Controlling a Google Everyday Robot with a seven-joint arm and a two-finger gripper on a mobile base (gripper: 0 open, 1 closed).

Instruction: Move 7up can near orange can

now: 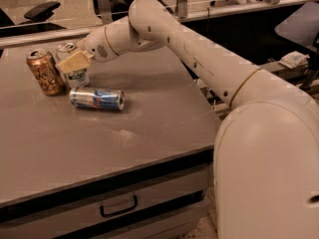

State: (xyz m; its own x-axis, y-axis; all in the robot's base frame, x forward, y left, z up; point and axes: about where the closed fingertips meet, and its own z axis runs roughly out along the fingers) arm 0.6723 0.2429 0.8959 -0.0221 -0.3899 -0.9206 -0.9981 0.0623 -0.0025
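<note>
The end effector [70, 63] is positioned at the far left of the worktop [154, 118], with its tan fingers [75, 62] open at the upper body of the 7up can [79, 77]. The 7up can is upright, just beside the right side of the upright orange can [45, 72]; contact between the two cannot be determined. A silver-and-blue can [97, 98] lies on its side near both, toward the front edge.
</note>
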